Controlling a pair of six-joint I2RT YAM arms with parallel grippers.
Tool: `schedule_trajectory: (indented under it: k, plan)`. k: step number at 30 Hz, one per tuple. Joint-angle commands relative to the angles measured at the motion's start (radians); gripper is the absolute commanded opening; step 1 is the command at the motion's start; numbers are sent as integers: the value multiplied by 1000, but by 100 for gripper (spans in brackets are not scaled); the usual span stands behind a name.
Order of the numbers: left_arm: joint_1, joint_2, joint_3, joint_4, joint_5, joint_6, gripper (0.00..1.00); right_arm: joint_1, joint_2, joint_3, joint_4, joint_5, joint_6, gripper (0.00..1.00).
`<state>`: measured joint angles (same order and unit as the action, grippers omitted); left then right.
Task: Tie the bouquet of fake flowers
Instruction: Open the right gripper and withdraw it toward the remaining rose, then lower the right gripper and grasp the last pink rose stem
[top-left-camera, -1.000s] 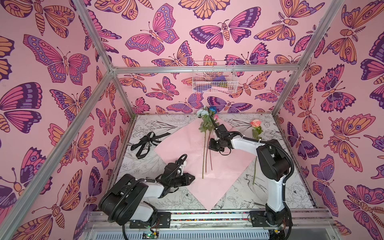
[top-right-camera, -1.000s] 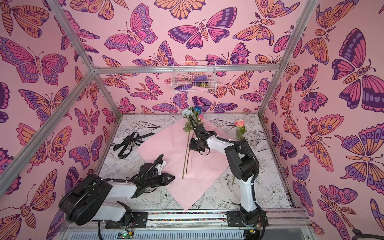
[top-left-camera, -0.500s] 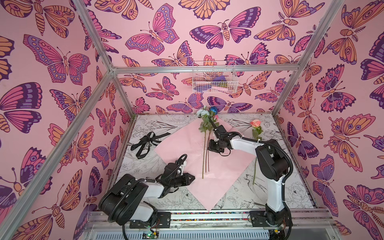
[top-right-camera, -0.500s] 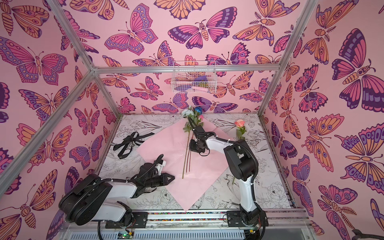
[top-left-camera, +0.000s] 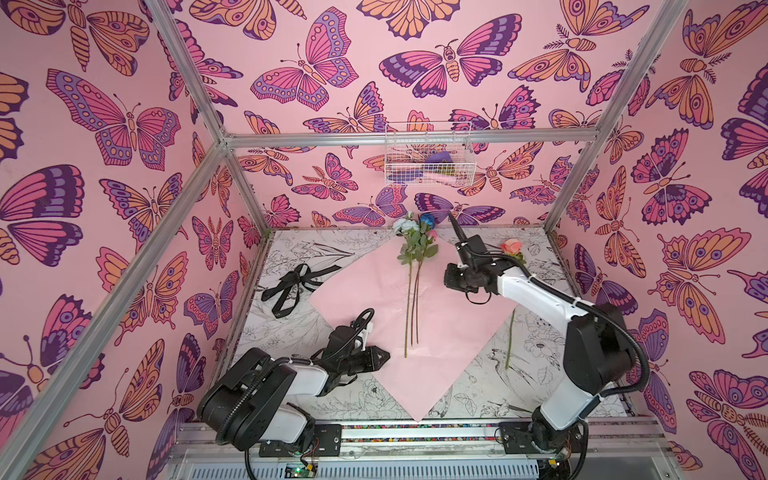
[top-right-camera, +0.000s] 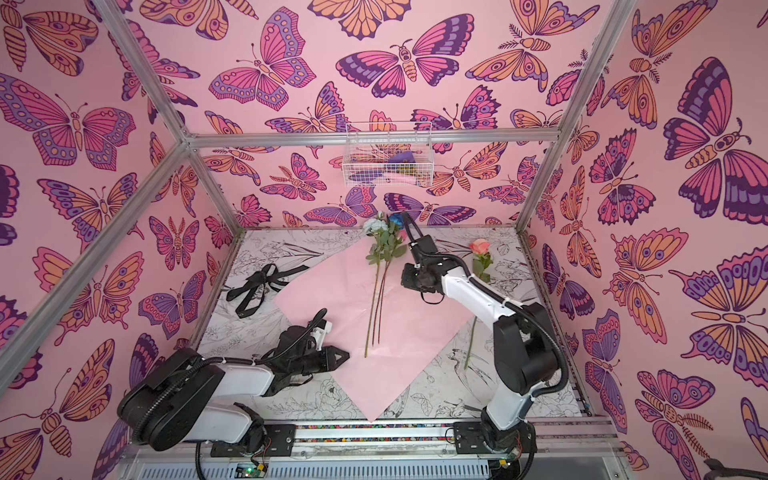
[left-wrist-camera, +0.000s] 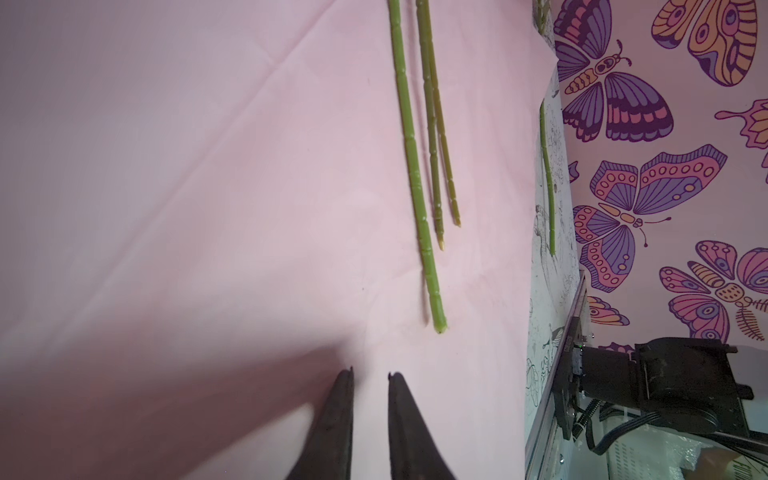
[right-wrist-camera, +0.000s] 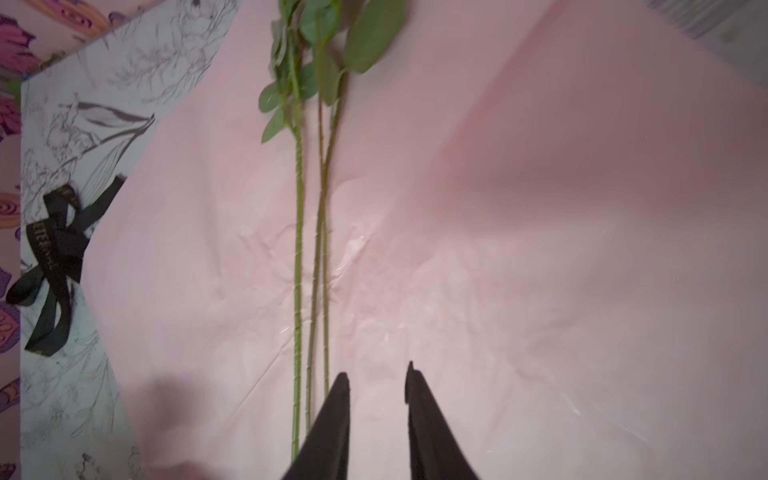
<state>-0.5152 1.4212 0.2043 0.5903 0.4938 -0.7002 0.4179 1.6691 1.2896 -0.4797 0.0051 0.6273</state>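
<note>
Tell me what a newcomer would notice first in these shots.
The loud pink butterfly wallpaper covering the cell's walls grabs the eye first. Next comes the pink paper sheet laid as a diamond mid-table, with a bunch of fake flowers lying along its middle, blooms toward the back wall. A black ribbon lies left of the sheet and a lone peach rose right of it.

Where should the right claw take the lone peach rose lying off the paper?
Probably the bare lower stem, from straight above, jaws across it. The peach rose lies flat beside the pink paper; that stretch is thin, straight and leafless, while the middle is hidden under the right arm. The right claw is open and empty.
</note>
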Motion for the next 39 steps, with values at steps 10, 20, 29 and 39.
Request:
schedule_trajectory:
  k: [10,20,29,39]
  plan:
    - [6,29,-37,-129,-45,-1,21,-326,-158,-158,-188,95,-35,26]
    - [7,18,-39,-128,-43,1,21,-435,55,-5,-220,156,-153,35]
    - [7,23,-41,-126,-45,0,20,-438,268,179,-223,225,-230,46]
    - [7,31,-39,-120,-47,-1,21,-465,459,347,-282,219,-282,46]
